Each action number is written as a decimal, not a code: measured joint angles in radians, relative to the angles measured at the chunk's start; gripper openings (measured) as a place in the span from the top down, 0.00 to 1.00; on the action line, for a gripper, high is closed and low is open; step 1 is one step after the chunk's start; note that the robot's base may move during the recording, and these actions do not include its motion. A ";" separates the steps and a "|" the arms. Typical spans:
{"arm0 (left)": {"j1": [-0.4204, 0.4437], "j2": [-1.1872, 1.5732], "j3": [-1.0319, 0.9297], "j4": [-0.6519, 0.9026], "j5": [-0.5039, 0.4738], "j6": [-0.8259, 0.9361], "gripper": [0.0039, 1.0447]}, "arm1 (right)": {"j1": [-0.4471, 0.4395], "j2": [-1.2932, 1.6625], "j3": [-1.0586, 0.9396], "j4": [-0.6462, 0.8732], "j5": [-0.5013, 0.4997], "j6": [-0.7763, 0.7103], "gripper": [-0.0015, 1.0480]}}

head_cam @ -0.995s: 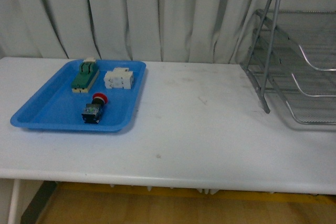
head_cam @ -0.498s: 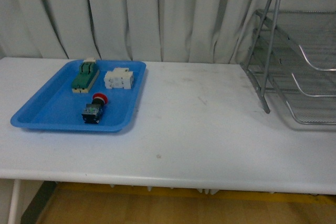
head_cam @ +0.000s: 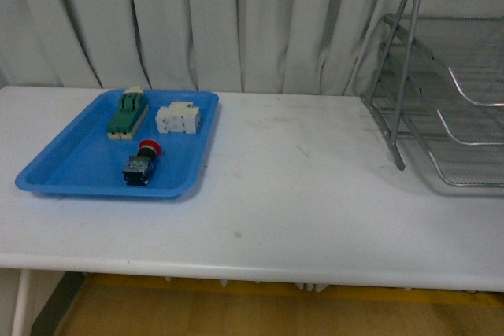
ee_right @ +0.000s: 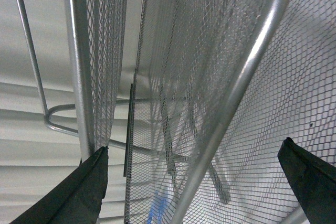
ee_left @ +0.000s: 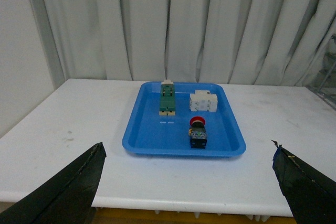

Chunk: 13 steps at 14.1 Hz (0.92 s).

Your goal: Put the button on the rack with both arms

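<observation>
The button [head_cam: 140, 164], red cap on a black and blue-green body, lies on its side in the blue tray [head_cam: 63, 171] at the table's left; it also shows in the left wrist view [ee_left: 198, 131]. The silver wire-mesh rack [head_cam: 441, 92] stands at the table's right. No arm shows in the front view. My left gripper [ee_left: 189, 182] is open and empty, well short of the tray, jaws wide apart. My right gripper [ee_right: 194, 182] is open and empty, right up against the rack's mesh [ee_right: 210, 77].
In the tray, a green terminal block [head_cam: 127, 113] and a white block component [head_cam: 178, 118] lie behind the button. A white curtain [head_cam: 236, 21] hangs behind the white table [head_cam: 299, 194].
</observation>
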 joint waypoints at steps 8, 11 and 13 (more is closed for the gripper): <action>0.000 0.000 0.000 0.000 0.000 0.000 0.06 | 0.039 0.061 0.088 0.000 0.021 0.016 0.78; 0.000 0.000 0.000 0.000 0.000 0.000 0.06 | 0.037 0.066 0.083 0.001 0.016 0.147 0.96; 0.000 0.000 0.000 0.000 0.000 0.000 0.06 | 0.031 0.066 0.068 0.006 0.011 0.163 0.96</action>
